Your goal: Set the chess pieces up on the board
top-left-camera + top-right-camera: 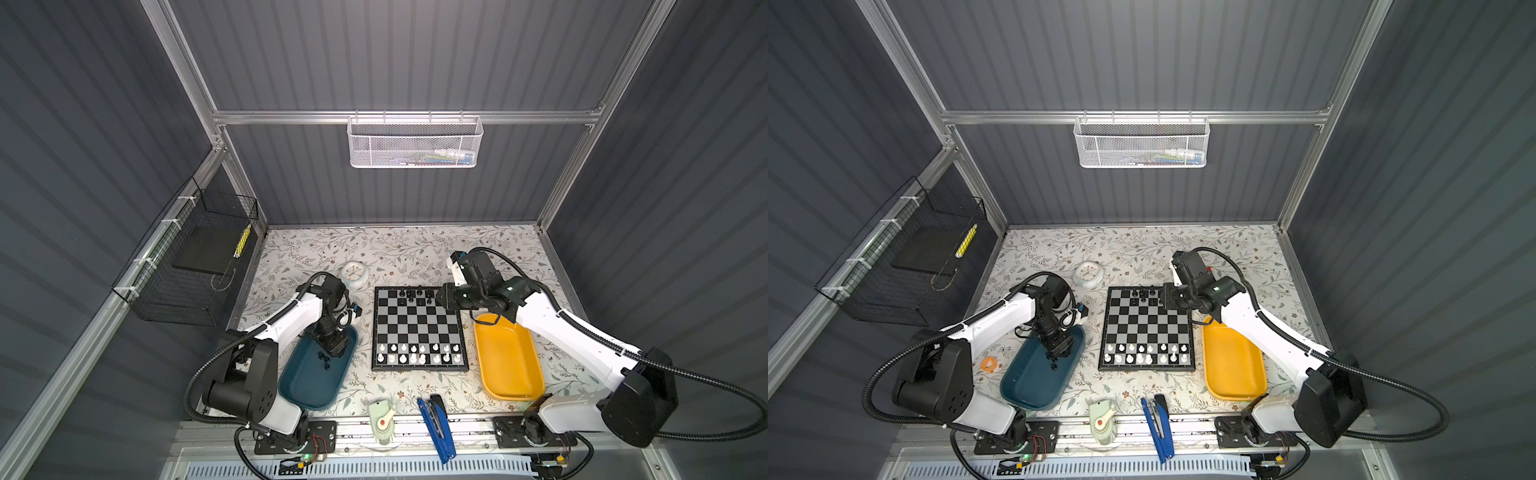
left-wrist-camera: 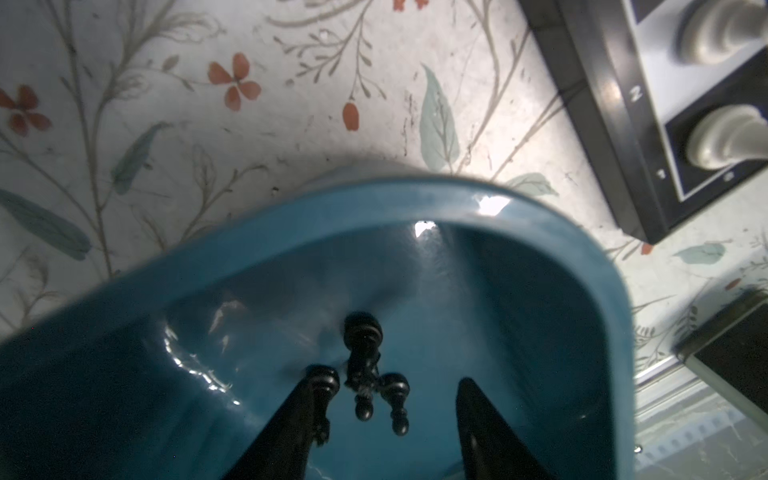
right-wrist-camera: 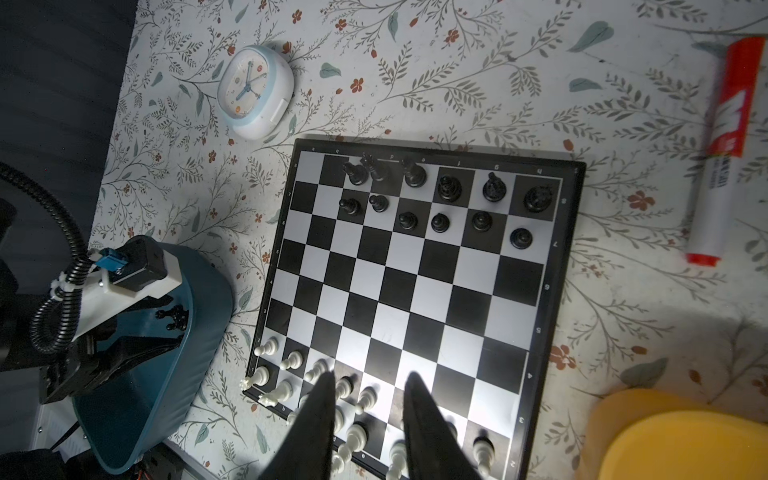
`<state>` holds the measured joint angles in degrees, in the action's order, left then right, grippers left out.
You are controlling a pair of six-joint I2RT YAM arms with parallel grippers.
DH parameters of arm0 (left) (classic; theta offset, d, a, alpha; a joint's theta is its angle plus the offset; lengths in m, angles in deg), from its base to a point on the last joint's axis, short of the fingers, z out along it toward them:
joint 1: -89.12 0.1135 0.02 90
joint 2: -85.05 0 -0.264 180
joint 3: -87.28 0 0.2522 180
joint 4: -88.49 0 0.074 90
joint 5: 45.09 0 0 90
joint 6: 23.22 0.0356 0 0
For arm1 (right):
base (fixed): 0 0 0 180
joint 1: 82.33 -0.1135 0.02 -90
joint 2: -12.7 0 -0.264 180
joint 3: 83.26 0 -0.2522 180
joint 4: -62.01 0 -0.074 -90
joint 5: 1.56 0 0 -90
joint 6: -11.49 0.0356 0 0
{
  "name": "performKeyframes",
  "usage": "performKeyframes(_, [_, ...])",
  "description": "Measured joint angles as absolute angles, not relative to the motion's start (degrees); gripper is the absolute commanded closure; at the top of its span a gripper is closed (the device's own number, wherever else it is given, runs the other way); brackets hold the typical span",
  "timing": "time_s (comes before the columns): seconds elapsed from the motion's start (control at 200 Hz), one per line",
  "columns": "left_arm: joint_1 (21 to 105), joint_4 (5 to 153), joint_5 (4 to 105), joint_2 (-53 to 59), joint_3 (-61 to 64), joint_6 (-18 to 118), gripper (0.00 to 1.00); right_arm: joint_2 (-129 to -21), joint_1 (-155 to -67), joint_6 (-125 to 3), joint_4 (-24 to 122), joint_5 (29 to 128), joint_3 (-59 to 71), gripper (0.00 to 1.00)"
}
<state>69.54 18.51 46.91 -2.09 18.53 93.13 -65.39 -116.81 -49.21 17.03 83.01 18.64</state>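
The board (image 1: 417,328) (image 1: 1148,328) lies at mid-table. White chess pieces (image 1: 415,353) (image 3: 291,361) fill its two near rows, and black chess pieces (image 1: 411,293) (image 3: 449,187) stand along much of its far rows. Three more black pieces (image 2: 361,357) (image 1: 325,360) lie in the teal tray (image 1: 299,390) (image 2: 374,199). My left gripper (image 2: 386,380) (image 1: 330,353) is down in that tray, open, its fingers either side of these pieces; one finger (image 2: 299,415) touches one. My right gripper (image 3: 371,376) (image 1: 438,299) hovers open and empty over the board's far right corner.
An empty yellow tray (image 1: 511,365) (image 3: 665,436) sits right of the board. A small clock (image 1: 354,274) stands beyond the board's far left corner, and a red-and-white marker (image 3: 723,145) lies to its far right. A blue stapler (image 1: 436,424) and a green gadget (image 1: 382,419) lie at the front edge.
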Motion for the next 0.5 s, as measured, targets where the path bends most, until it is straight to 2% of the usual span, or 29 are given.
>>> performKeyframes(0.5, [69.5, 20.2, 45.9, -4.3, 19.4, 91.9, 0.53, -65.4, -116.5, -49.2, 17.4, 82.8, 19.7, 0.70])
